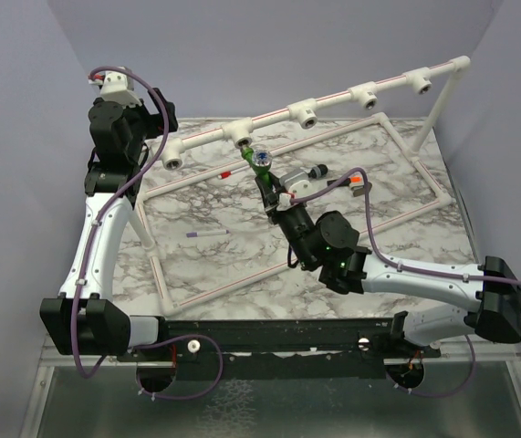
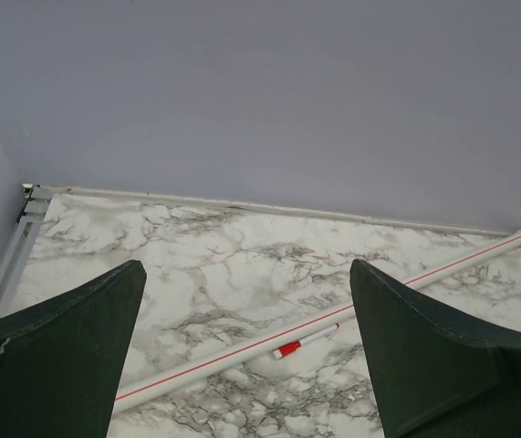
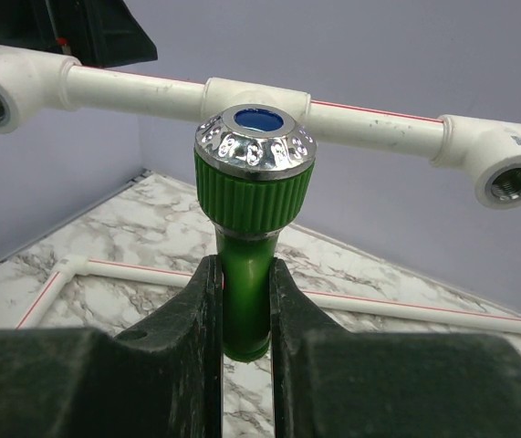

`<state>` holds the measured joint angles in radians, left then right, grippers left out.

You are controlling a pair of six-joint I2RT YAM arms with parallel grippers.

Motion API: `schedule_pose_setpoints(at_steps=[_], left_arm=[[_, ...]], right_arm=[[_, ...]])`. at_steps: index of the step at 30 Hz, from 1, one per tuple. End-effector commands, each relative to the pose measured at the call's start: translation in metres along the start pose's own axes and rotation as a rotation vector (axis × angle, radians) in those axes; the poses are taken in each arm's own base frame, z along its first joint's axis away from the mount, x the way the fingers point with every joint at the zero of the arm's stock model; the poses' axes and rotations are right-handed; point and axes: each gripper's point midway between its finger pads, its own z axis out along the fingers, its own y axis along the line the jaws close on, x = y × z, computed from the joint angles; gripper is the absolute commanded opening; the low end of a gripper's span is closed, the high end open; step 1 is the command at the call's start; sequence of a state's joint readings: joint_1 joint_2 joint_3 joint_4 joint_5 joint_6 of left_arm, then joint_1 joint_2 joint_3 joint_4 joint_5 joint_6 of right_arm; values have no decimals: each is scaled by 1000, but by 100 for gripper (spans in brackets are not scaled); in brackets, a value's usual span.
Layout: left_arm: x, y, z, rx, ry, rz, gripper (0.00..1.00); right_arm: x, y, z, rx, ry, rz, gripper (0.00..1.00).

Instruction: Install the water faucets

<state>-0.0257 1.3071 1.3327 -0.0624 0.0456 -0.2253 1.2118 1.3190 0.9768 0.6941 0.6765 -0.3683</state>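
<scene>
A robotics lab test cell: plain lavender walls enclose a marble-patterned tabletop. The left arm and right arm are bolted to a black rail, and a white pipe frame stands on the tabletop.

Top external camera: mounted high behind the arm bases, looking down and forward over the whole marble table and pipe frame. Left wrist camera: at the table's left side, angled down toward the rear wall across the marble. Right wrist camera: close below the frame's raised rail, facing rearward; all three views share frame tubing.
</scene>
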Motion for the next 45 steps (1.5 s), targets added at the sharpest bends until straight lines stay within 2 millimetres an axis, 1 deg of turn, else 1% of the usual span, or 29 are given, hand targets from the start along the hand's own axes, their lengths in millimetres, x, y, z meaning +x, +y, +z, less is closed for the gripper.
schedule_pose_setpoints(at_steps=[1, 5, 17, 25, 30, 32, 40, 45], left_arm=[[85, 21, -2, -83, 261, -19, 94], [84, 22, -3, -92, 260, -18, 94], [82, 23, -4, -95, 260, -19, 96], [83, 23, -3, -96, 261, -19, 97], [82, 23, -4, -97, 259, -19, 96], [81, 27, -4, -119, 253, -17, 96], [82, 29, -4, -124, 257, -20, 97], [83, 29, -3, -123, 258, -25, 96]], right_arm=[[-23, -8, 4, 50, -59, 44, 1], [-26, -7, 6, 53, -70, 39, 1], [-26, -1, 15, 58, -78, 15, 0], [-22, -7, 14, 92, -59, -6, 0], [-14, -8, 10, 92, -34, -5, 0], [-11, -9, 9, 98, -28, -5, 1], [-9, 1, 15, 76, -17, -49, 0], [-8, 8, 19, 75, -11, -116, 1]])
